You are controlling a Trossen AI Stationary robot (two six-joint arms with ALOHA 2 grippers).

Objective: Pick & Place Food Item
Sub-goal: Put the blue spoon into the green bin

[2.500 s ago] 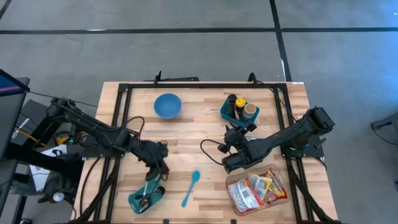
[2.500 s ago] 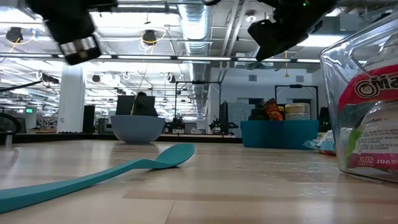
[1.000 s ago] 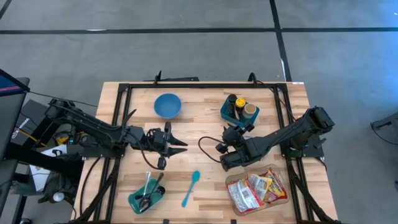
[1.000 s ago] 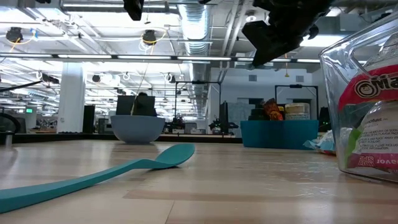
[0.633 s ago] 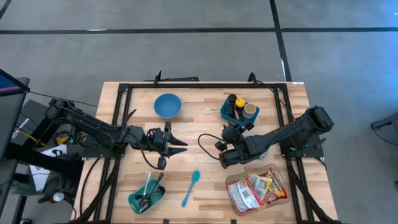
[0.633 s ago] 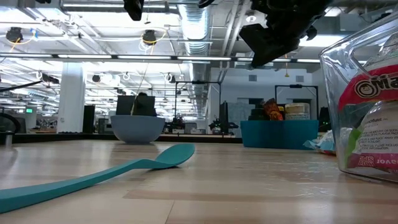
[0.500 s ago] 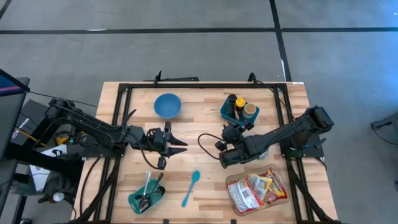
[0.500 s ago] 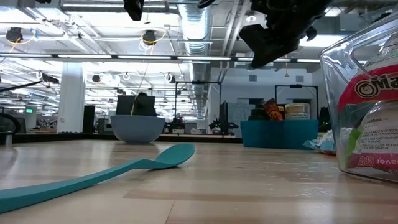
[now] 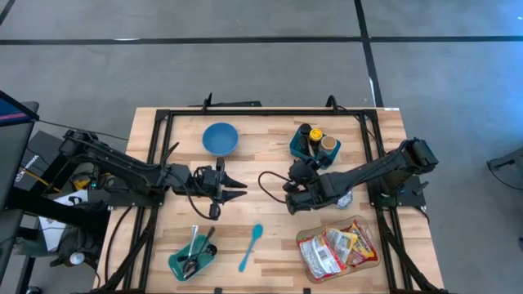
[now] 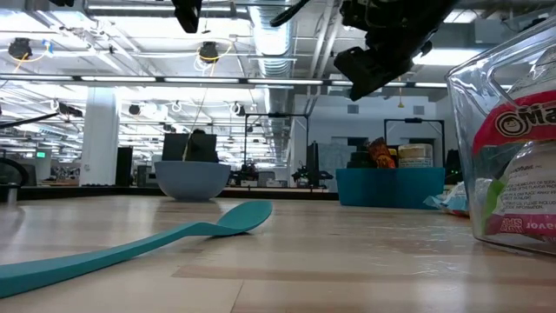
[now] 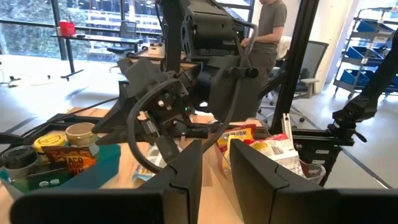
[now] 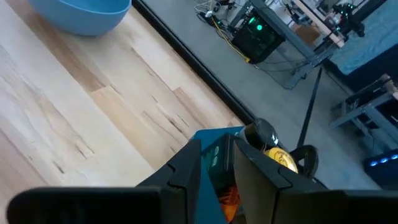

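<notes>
Your left gripper (image 9: 239,186) hovers mid-desk (image 9: 261,163), fingers slightly parted, holding nothing, pointing at 3 o'clock; your right gripper (image 9: 288,196) faces the teal bin of jars, likewise nearly closed and empty.

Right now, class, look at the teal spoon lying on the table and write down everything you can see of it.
The spoon is one piece of matte teal, plastic or silicone by its look, with a long flat handle and a small oval bowl. It lies flat on the wooden table, loose, near the front edge, between the teal tray of cutlery and the clear tub of snack packets. Nothing touches it; neither hand is near it.
</notes>
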